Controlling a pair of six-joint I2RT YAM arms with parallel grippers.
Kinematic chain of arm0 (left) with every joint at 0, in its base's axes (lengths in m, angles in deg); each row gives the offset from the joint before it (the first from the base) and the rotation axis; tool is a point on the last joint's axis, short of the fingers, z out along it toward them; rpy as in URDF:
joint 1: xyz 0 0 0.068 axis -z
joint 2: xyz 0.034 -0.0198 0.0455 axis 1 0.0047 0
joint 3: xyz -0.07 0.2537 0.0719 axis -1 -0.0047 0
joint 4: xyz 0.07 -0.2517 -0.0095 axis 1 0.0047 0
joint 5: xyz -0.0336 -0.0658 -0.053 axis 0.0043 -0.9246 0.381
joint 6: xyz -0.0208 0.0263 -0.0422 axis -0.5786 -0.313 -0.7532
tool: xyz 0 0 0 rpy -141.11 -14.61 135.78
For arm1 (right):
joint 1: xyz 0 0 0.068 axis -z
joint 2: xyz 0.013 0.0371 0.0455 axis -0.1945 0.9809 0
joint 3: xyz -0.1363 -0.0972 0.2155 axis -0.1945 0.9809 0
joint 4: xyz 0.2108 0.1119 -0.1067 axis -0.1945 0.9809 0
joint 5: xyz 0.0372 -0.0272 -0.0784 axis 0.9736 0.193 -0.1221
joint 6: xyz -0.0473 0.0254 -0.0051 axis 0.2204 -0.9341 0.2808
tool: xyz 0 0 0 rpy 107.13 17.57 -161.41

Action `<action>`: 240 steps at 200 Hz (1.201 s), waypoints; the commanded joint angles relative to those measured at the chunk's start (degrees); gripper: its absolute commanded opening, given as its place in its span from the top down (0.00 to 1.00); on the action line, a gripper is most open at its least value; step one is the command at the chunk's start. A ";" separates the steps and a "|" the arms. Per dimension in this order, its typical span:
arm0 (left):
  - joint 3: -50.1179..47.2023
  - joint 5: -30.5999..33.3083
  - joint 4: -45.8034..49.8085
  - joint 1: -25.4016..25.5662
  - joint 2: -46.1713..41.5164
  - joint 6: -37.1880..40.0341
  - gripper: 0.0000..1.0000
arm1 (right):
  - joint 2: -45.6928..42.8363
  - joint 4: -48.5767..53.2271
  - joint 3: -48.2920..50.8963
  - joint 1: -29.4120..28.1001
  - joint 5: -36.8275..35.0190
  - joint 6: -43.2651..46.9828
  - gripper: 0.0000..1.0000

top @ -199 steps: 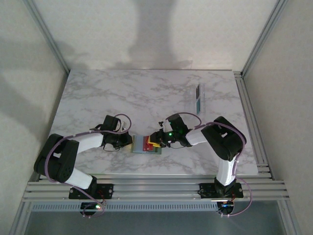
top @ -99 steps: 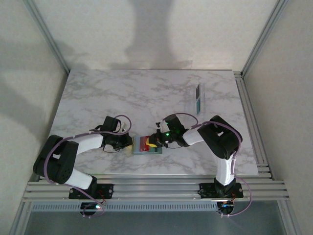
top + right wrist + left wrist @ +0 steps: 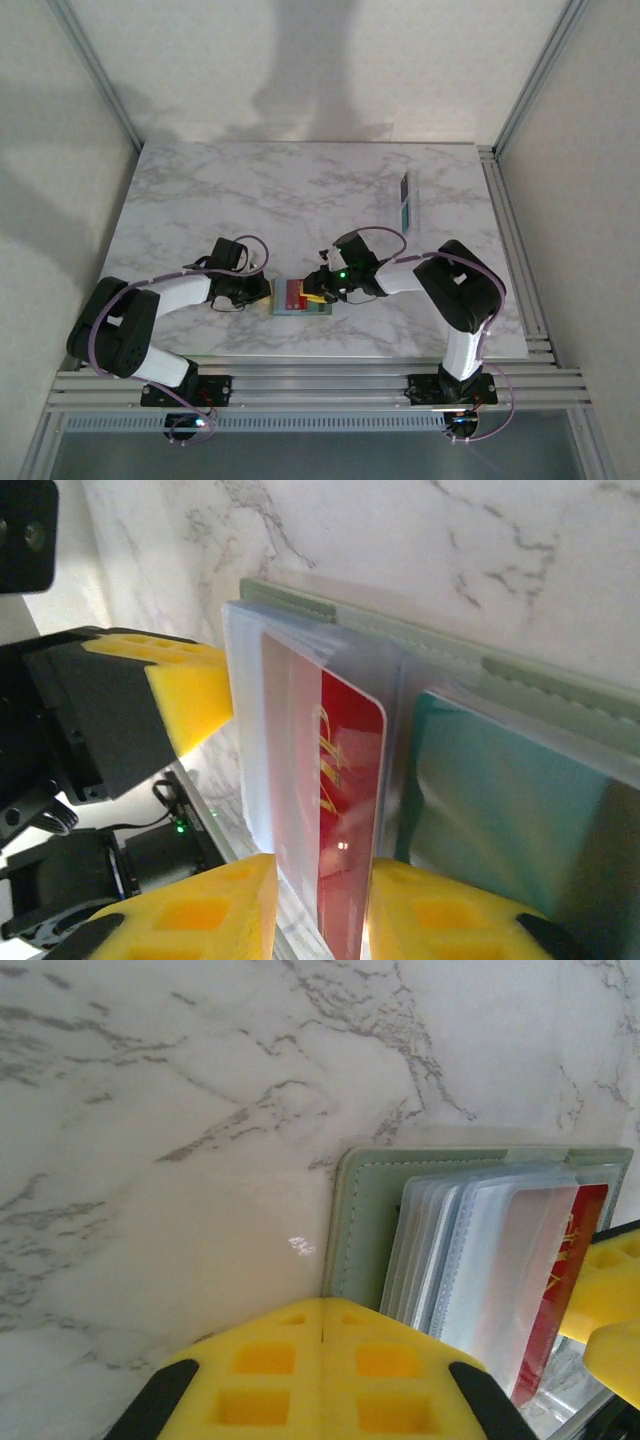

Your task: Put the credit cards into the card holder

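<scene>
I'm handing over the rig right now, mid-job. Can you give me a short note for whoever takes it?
Left gripper: shut, tips at the holder's corner.
Right gripper: fingers either side of the red card; grip unclear.
Done: teal card is in the holder.
Under way: red card partly inside a clear sleeve.
Left: seat it, then fetch what look like more cards at the table's far right.
</scene>
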 commanded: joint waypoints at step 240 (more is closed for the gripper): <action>-0.70 2.55 3.02 0.55 0.26 0.06 1.00 | -3.77 14.94 -4.32 -4.01 -6.53 8.39 0.74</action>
